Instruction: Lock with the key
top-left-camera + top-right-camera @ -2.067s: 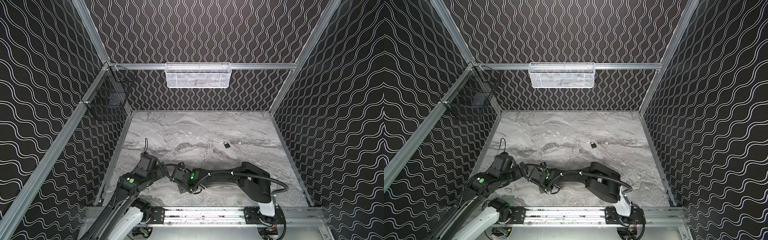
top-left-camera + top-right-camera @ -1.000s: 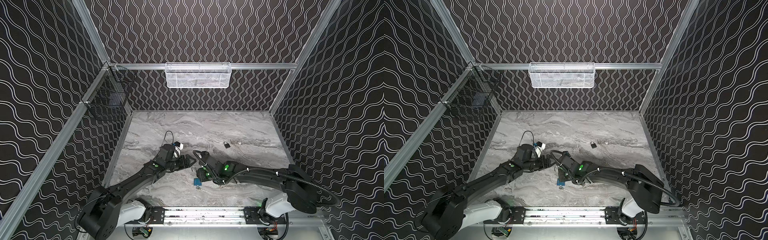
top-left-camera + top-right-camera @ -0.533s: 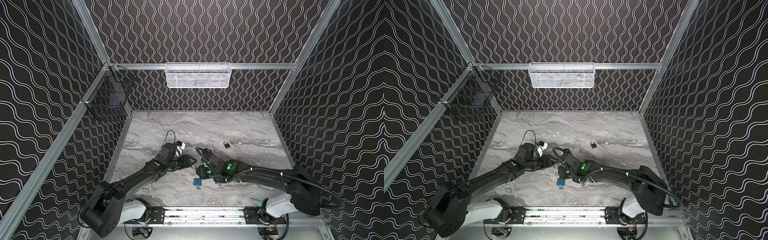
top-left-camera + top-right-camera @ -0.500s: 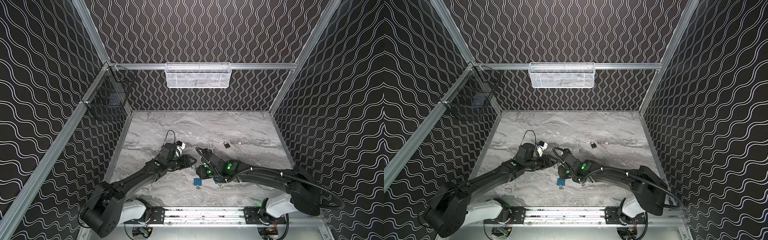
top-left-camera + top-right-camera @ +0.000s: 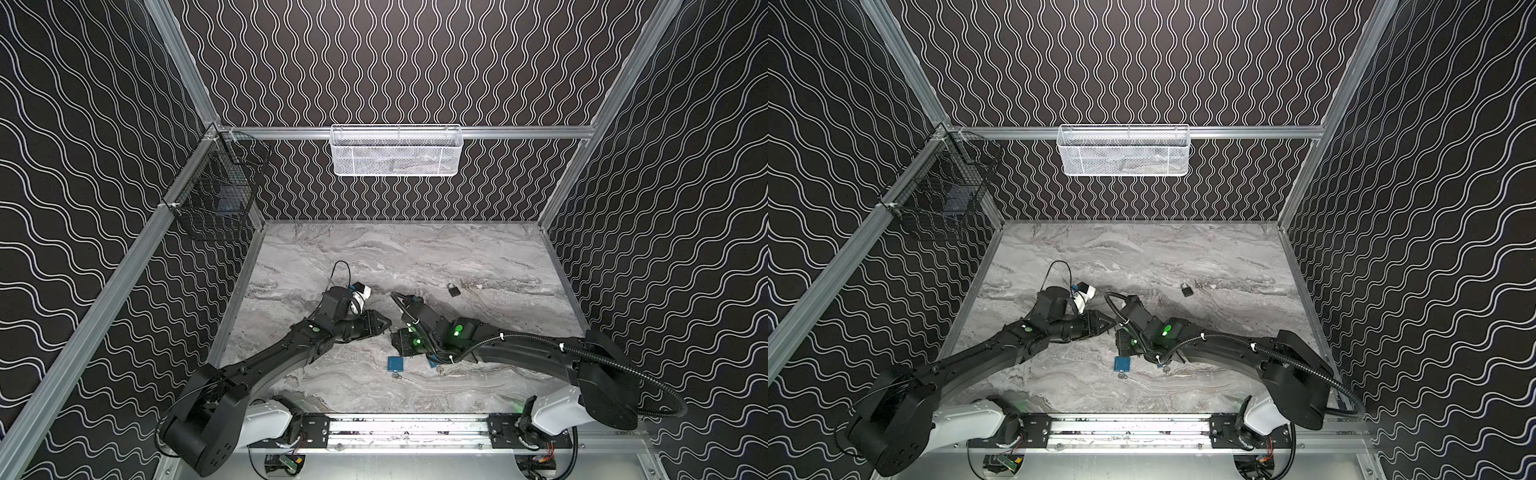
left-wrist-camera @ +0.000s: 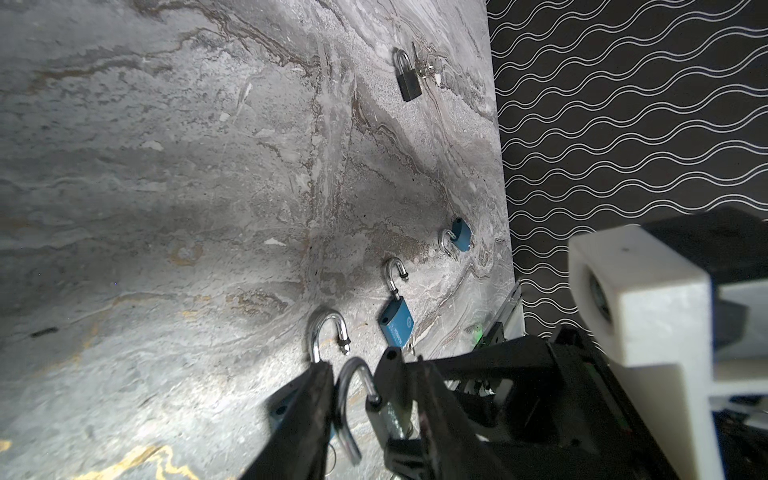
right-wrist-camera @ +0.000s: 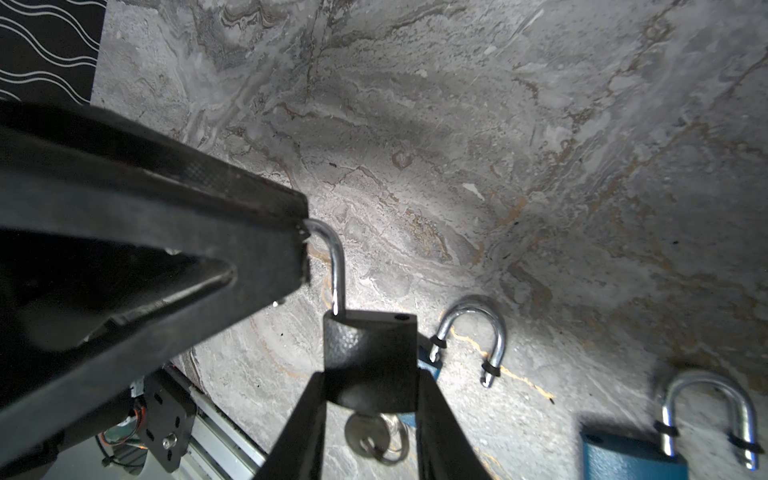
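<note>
A black padlock [image 7: 370, 353] is clamped by its body in my right gripper [image 7: 370, 376], a little above the marble table. Its silver shackle [image 7: 337, 270] stands raised and open. A key [image 7: 368, 434] with a ring hangs from the keyhole in its underside. My left gripper [image 6: 361, 374] comes in from the opposite side, and its fingers [image 7: 249, 232] close on the shackle's curved top [image 6: 353, 374]. In both top views the left gripper [image 5: 386, 324] [image 5: 1111, 323] and the right gripper [image 5: 401, 343] [image 5: 1123, 338] meet near the table's middle front.
Open blue padlocks [image 6: 397, 328] [image 6: 461, 235] [image 7: 631, 457] lie on the table just under and beside the grippers; two show in the top views. A dark closed padlock [image 5: 454, 290] [image 5: 1187, 289] lies farther back right. Wire baskets [image 5: 397, 151] [image 5: 216, 199] hang on the walls.
The left gripper's jaws have narrowed from wide open onto the shackle. The left arm has moved across towards the right one, and the right gripper has risen. The right gripper keeps its hold on the padlock.
</note>
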`<action>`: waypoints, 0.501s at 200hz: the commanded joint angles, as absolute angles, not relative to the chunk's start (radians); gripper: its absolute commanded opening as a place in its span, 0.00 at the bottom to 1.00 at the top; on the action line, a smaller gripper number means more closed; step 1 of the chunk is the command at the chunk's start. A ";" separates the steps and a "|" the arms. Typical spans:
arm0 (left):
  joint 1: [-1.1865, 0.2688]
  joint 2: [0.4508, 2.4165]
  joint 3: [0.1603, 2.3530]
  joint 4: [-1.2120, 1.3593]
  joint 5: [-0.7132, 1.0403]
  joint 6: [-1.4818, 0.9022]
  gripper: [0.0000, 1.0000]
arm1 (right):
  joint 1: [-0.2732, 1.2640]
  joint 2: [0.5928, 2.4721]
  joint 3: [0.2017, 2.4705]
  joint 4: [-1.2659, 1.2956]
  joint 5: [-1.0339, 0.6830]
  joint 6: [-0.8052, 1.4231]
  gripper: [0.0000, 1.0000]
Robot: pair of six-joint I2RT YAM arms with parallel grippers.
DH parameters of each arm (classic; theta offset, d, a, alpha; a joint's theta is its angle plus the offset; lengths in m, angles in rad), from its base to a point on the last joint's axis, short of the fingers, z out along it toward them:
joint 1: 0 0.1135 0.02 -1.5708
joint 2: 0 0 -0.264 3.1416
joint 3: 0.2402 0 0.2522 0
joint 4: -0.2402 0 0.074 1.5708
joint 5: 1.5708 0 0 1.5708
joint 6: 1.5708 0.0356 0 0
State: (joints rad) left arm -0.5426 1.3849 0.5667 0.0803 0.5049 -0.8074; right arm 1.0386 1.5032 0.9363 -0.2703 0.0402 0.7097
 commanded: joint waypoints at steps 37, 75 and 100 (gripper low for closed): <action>-0.543 1.399 0.581 0.074 0.497 -0.788 0.30 | 1.039 1.495 0.939 -0.237 0.039 0.706 0.14; -0.543 1.401 0.589 0.061 0.489 -0.781 0.24 | 1.038 1.493 0.934 -0.233 0.035 0.709 0.14; -0.542 1.403 0.589 0.057 0.483 -0.781 0.20 | 1.038 1.489 0.930 -0.232 0.034 0.708 0.14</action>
